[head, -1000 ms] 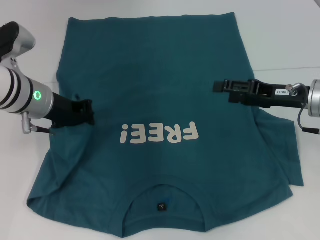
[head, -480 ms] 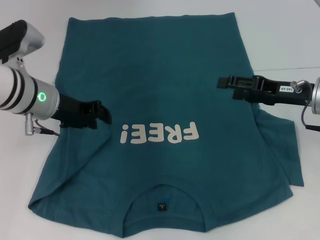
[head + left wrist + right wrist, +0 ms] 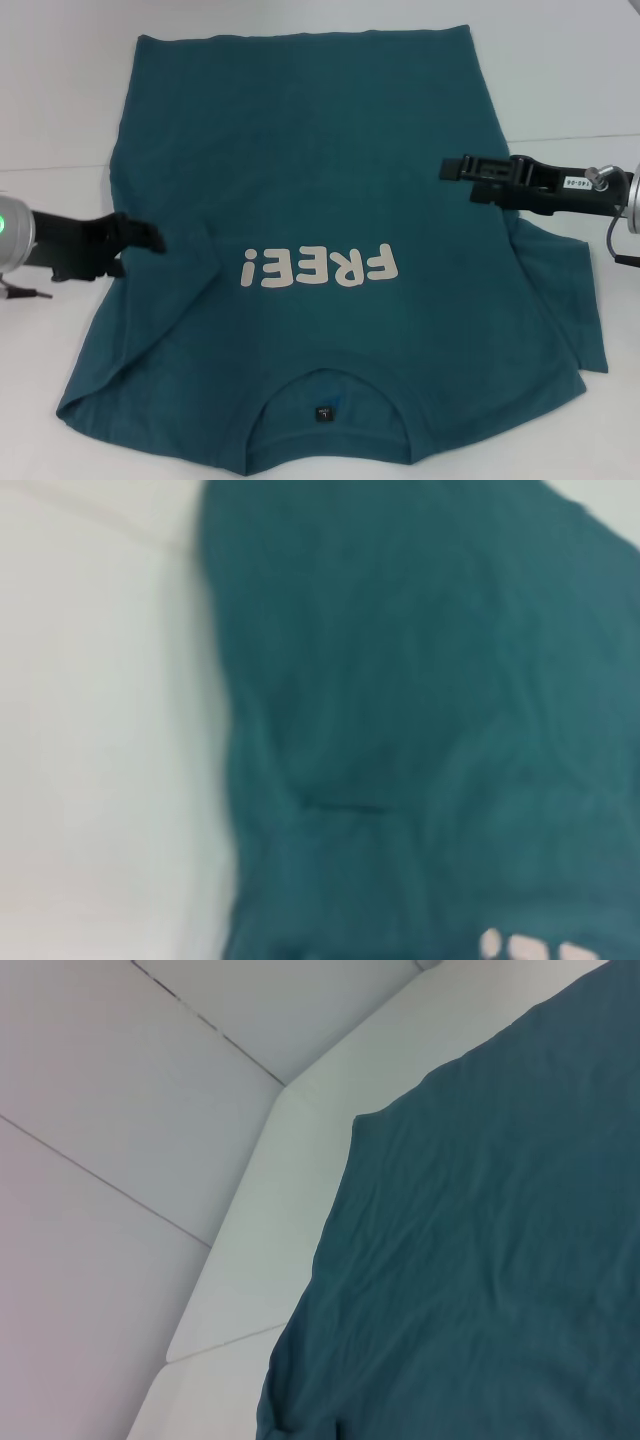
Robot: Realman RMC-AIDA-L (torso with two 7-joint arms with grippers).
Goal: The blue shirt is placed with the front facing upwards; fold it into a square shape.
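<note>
Teal shirt: large dark teal-blue short-sleeved cotton T-shirt [image 3: 330,180] lies spread front-up on the white table [image 3: 60,90], covering most of its middle; the hem reaches toward the far edge and the ribbed round collar [image 3: 325,395] lies at the near edge.
Print: cream "FREE!" lettering [image 3: 318,266] sits across the chest, upside down from the head camera.
Sleeves: the right-side sleeve lies flat toward the table's right edge; the left-side sleeve is bunched, with folds running from the print toward the near left corner.
Label: a small dark tag [image 3: 322,412] shows inside the collar.
Left gripper: black left gripper [image 3: 145,238] sits low at the shirt's left edge, level with the print, its tip over the cloth; its fingers are opening, with no cloth visibly between them.
Right gripper: black right gripper [image 3: 452,168] hangs above the shirt's right side, just inside its right edge and beyond the print; its fingers are apart.
Left wrist view: blurred teal cloth beside bare white table, with a bit of cream print.
Right wrist view: a shirt corner and the pale table edges.
</note>
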